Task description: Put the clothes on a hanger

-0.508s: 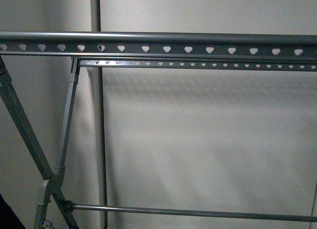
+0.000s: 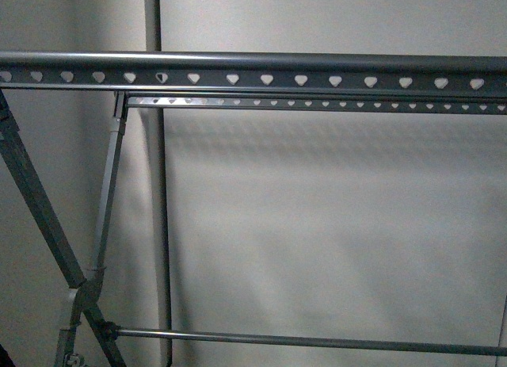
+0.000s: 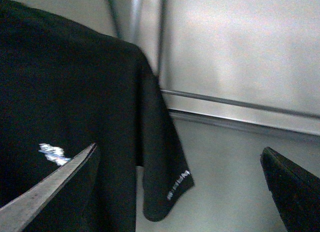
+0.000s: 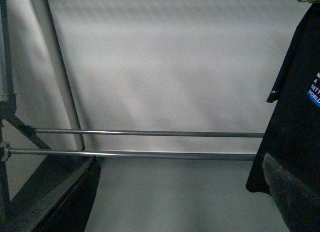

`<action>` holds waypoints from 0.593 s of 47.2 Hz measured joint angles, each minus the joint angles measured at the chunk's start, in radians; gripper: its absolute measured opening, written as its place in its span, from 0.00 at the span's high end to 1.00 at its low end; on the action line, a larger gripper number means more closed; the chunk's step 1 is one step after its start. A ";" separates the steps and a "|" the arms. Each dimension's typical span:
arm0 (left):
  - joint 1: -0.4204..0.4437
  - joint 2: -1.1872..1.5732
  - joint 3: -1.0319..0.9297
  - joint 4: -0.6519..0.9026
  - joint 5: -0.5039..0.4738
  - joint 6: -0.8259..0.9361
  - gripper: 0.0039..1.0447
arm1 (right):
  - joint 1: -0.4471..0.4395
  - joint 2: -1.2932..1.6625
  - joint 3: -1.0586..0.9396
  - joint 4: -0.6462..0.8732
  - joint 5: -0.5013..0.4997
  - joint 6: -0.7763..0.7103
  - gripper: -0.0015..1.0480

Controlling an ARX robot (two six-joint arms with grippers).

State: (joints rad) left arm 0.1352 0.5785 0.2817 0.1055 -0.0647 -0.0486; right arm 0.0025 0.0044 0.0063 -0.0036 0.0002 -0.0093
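Left gripper [image 3: 178,147]: jaws spread wide, holding nothing; shirt [image 3: 75,91] hangs just beside one finger. Right gripper [image 4: 180,157]: likewise wide and empty, rack [image 4: 150,134] ahead.

The top rail [image 2: 317,70] and far rail [image 2: 356,105] barred the upper span. Slanted legs [image 2: 40,216] closed the left side, and a low crossbar [image 2: 317,341] ran beneath. Open room lay between them, before the wall [image 2: 333,224]. A hanging T-shirt [image 4: 295,117] covered one end of the low bars.
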 joint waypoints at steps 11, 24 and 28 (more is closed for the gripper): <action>0.033 0.475 0.351 0.019 -0.179 -0.380 0.06 | 0.000 0.000 0.000 0.000 -0.001 0.000 0.07; 0.065 0.730 0.592 -0.135 -0.338 -0.626 0.06 | 0.000 0.000 0.000 0.000 0.000 0.000 0.07; 0.068 0.764 0.603 -0.138 -0.368 -0.648 0.06 | 0.000 0.000 0.000 0.000 -0.001 0.000 0.07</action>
State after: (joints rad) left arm 0.2035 1.3426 0.8845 -0.0322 -0.4328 -0.6964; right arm 0.0025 0.0044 0.0063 -0.0036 -0.0010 -0.0093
